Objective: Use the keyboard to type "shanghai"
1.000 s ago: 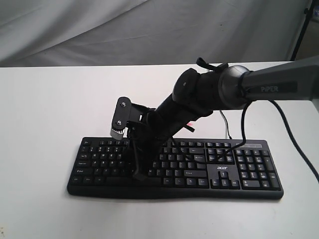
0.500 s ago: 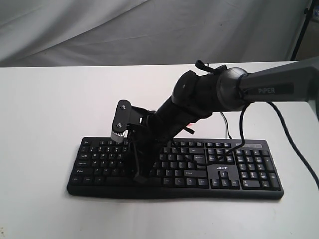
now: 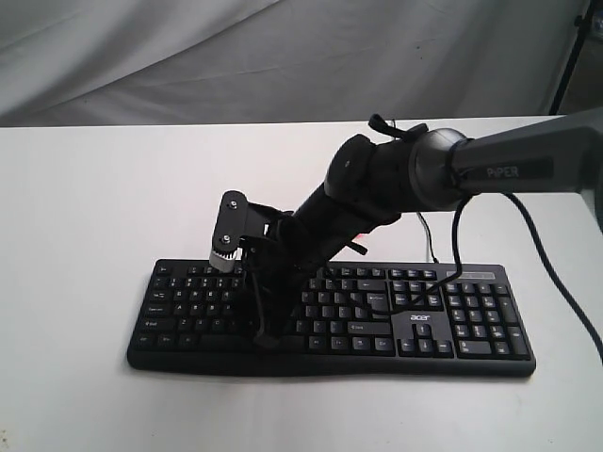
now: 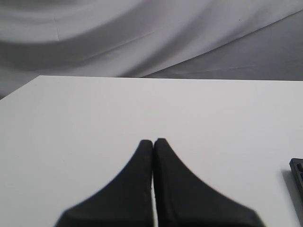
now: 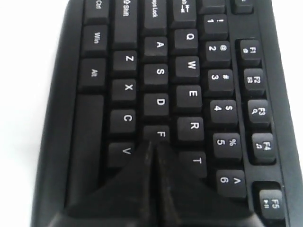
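Note:
The black keyboard [image 3: 424,320] lies on the white table [image 3: 85,188], with its acer logo right of the main keys. My right gripper [image 3: 262,339] reaches across from the right and points down at the left-middle keys, shut with nothing held. In the right wrist view the right gripper [image 5: 152,143] has its tips at the near edge of the F key [image 5: 160,134], hiding the key behind it on the keyboard [image 5: 189,94]. Over bare table, my left gripper [image 4: 153,141] is shut and empty. A corner of the keyboard [image 4: 297,171] shows at the frame edge.
A thin black cable [image 3: 426,240] runs from the keyboard's back edge under the right arm. Grey cloth [image 3: 283,56] hangs behind the table. A dark stand leg [image 3: 570,56] is at the far right.
My right gripper has shifted slightly down over the keys. The keyboard has not moved.

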Tool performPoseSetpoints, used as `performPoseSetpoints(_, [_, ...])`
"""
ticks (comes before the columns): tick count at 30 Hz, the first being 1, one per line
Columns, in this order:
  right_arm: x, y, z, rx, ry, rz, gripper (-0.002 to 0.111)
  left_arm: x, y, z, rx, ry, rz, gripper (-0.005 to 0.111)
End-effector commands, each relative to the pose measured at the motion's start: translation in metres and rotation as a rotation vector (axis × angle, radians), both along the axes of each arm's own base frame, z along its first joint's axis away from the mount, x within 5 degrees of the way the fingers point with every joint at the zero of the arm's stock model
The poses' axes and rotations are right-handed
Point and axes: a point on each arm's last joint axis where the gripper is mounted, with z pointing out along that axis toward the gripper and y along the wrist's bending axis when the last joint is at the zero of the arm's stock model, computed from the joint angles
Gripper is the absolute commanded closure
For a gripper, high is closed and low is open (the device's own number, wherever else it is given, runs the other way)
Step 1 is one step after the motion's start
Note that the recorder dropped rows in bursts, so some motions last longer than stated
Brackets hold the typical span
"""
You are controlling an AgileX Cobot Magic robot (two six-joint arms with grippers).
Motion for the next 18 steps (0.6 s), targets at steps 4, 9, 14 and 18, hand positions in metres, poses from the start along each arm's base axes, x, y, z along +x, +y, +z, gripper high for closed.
performPoseSetpoints(4, [0.000, 0.000, -0.008, -0.018, 0.006, 0.022, 0.108, 0.000, 0.000, -0.001, -0.002, -0.006, -0.004, 0.106])
performPoseSetpoints(9, [0.000, 0.000, 0.007, -0.002, -0.014, 0.029, 0.108, 0.000, 0.000, -0.001, -0.002, -0.006, -0.004, 0.106])
performPoseSetpoints(14, [-0.001, 0.001, 0.029, 0.037, -0.048, 0.012, 0.108, 0.000, 0.000, -0.001, -0.002, -0.006, -0.004, 0.106])
performPoseSetpoints(18, [-0.002, 0.000, 0.047, 0.062, -0.083, 0.009, 0.108, 0.000, 0.000, -0.001, -0.002, -0.006, -0.004, 0.106])
